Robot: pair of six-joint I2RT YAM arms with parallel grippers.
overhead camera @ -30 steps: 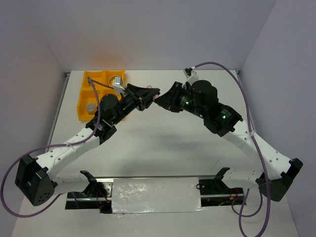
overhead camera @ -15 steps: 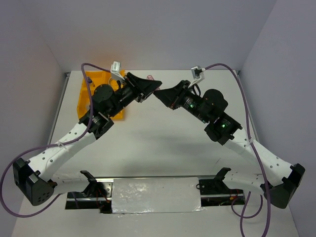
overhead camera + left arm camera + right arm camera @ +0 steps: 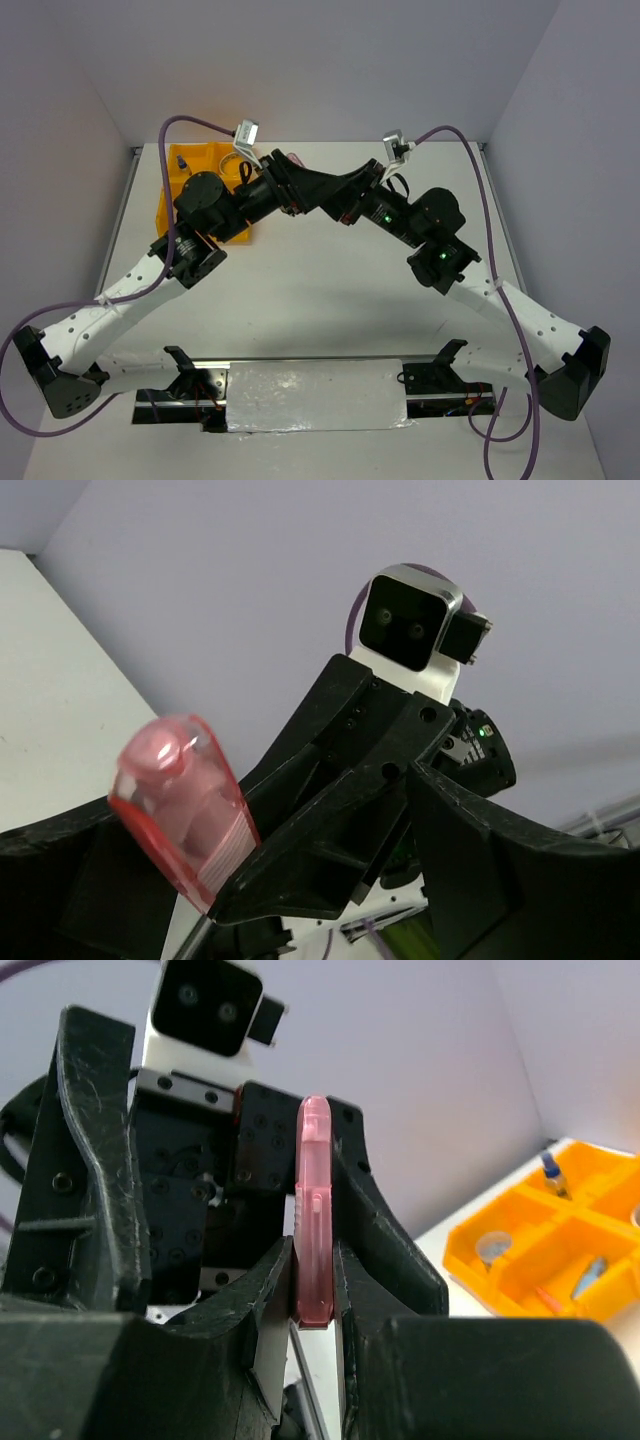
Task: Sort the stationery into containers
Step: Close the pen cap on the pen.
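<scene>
A pink tapered piece (image 3: 313, 1222) stands upright, pinched by its lower end in my right gripper (image 3: 313, 1295), which is shut on it. My left gripper (image 3: 300, 900) is open wide, its fingers (image 3: 85, 1120) straddling the right one's tips without touching the pink piece (image 3: 185, 800). In the top view both grippers, left (image 3: 325, 182) and right (image 3: 305, 195), overlap in mid-air at the back centre. The orange-yellow tray (image 3: 178, 160) lies at the back left. Its compartments (image 3: 600, 1175) hold a grey-clear jar (image 3: 492, 1248), a blue-capped bottle (image 3: 550, 1170), a blue piece (image 3: 592, 1270) and another pink piece (image 3: 545, 1295).
The left arm's upper links (image 3: 205, 200) hang over part of the tray and hide its right compartments from above. Purple cables (image 3: 455, 135) loop off both wrists. White walls close the table at the back and sides.
My left gripper's jaws have sprung open. Both wrists have risen and come a little closer, so the fingers that met tip to tip now overlap. The right gripper stays shut on the pink piece.
</scene>
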